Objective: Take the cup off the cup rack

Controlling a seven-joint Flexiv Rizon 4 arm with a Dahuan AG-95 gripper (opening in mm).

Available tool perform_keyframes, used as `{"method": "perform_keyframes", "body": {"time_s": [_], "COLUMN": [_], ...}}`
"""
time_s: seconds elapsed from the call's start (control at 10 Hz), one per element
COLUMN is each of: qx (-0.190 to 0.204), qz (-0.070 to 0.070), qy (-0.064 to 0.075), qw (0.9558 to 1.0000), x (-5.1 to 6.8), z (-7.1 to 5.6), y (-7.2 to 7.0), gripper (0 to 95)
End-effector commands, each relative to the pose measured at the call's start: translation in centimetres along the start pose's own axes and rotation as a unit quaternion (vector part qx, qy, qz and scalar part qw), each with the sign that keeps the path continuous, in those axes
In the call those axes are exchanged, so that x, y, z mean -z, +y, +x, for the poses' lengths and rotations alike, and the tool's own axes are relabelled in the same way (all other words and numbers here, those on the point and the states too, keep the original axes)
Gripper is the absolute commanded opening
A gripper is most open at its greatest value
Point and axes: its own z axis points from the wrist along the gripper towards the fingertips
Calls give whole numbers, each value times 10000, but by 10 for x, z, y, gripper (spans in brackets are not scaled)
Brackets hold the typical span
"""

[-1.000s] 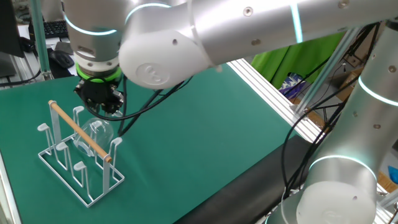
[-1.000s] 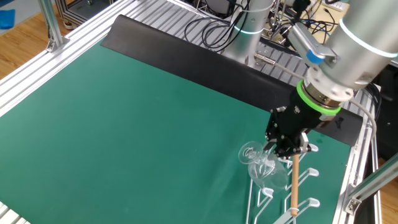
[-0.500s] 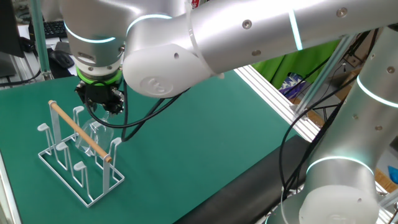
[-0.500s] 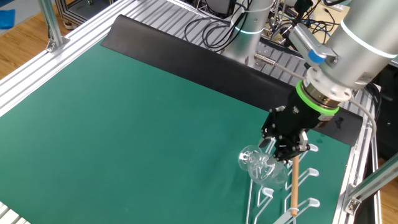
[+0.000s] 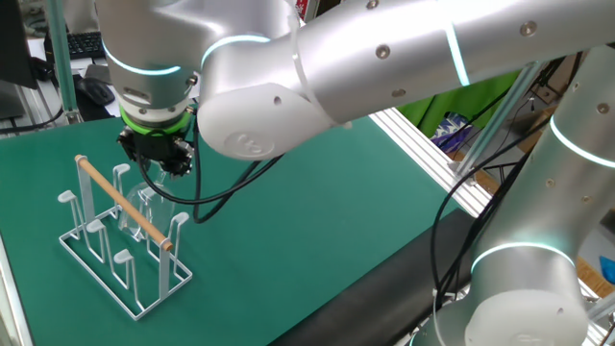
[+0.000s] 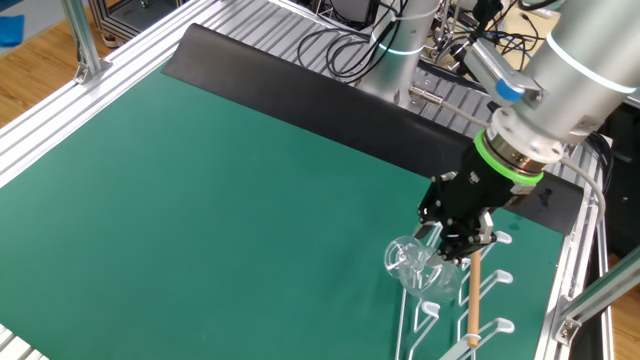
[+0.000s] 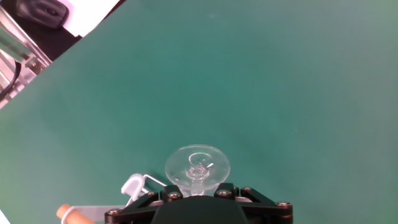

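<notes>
Since the earlier frames the gripper (image 6: 455,243) had drawn a little away from the cup rack (image 5: 123,252), but the cup (image 6: 412,262) had stayed at the rack, its round foot only tipping a little in the other fixed view. The arm's big silver links still lay across the top of one fixed view.

At this moment the gripper (image 5: 157,163) hung over the rack's top end, close above the wooden dowel bar (image 5: 125,205). Its fingers were closed on the cup, apparently about the stem, though the exact contact was hidden by the black hand. In the hand view the cup (image 7: 197,168) showed foot-first, a clear disc just beyond the fingertips, so the glass lay tilted with its foot pointing away from the hand. Its bowl (image 5: 146,207) was hard to make out in one fixed view; it sat near the dowel among the white pegs, and whether it touched them could not be told.

The rack (image 6: 455,315) stood near a corner of the green mat (image 6: 230,190), beside the aluminium rail (image 6: 582,262) at the table's edge. A white peg tip (image 7: 134,185) and the dowel's end (image 7: 67,213) showed at the bottom left of the hand view.
</notes>
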Motion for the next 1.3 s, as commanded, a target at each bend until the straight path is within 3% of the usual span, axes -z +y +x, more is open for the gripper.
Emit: {"method": "perform_keyframes", "body": {"time_s": [0.1, 0.5, 0.9, 1.3], "qx": [-2, 1, -32, -19], "qz": [-1, -88, -287, -253], "qy": [-34, -108, -321, -363], "qw": [10000, 9999, 9991, 9990], "x": [-2, -8, -11, -16], "z": [-3, -9, -10, -13], "y": [3, 7, 9, 14], "gripper": [380, 380, 380, 380]}}
